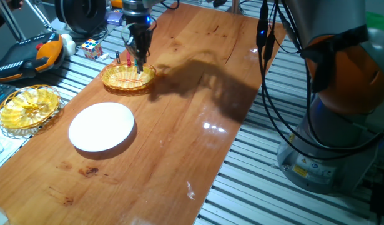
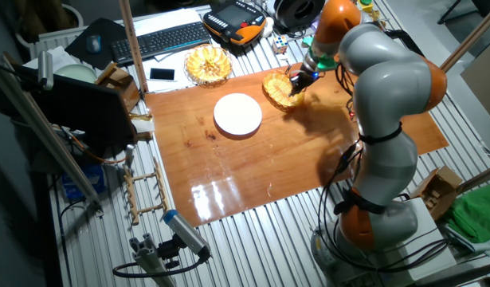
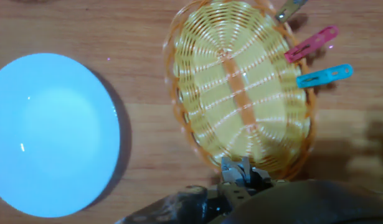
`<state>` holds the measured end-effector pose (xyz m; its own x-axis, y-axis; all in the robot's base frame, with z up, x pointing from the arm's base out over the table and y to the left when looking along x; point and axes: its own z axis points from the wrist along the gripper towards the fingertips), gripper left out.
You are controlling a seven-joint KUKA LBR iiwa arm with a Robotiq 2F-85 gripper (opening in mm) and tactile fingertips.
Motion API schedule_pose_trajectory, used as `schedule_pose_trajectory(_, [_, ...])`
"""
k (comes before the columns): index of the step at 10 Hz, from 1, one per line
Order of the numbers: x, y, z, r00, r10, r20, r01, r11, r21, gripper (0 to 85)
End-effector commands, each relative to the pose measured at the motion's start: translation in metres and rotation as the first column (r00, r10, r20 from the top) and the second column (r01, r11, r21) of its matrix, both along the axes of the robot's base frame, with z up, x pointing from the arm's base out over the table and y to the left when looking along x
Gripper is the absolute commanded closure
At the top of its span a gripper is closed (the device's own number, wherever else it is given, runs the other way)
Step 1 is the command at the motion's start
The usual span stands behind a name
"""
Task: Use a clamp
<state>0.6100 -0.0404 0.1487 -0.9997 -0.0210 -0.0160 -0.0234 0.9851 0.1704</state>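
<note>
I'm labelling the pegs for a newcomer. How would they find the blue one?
On the wooden table, right of the white plate in the hand view, lies an oval yellow wicker basket. Three pegs are clipped along its rim; the blue peg is the end one, beside the pink peg, farthest from the dark peg.

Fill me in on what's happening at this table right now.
The single robot arm has its hand lowered over the rim of the oval yellow wicker basket at the far end of the wooden table. A pale grey clothes-peg clip sits at the basket's near rim, right by the fingertips; whether it is gripped cannot be told. A pink peg, a blue peg and a greyish peg are clipped on the opposite rim. The round white plate beside the basket has nothing on it.
</note>
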Motion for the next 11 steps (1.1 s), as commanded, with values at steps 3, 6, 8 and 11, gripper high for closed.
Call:
schedule_pose_trajectory(3, [-0.0034,0.018,0.004,1.0,-0.016,-0.004,0.016,1.0,-0.009,84.0])
schedule_pose_trajectory(6, [-0.0082,0.031,0.001,0.999,-0.034,0.0,0.034,0.999,0.007,84.0])
schedule_pose_trajectory(8, [-0.0114,0.041,-0.002,0.999,-0.046,0.005,0.046,0.999,0.015,84.0])
schedule_pose_trajectory(11, [-0.0121,0.051,-0.009,0.999,-0.053,0.009,0.053,0.998,0.019,84.3])
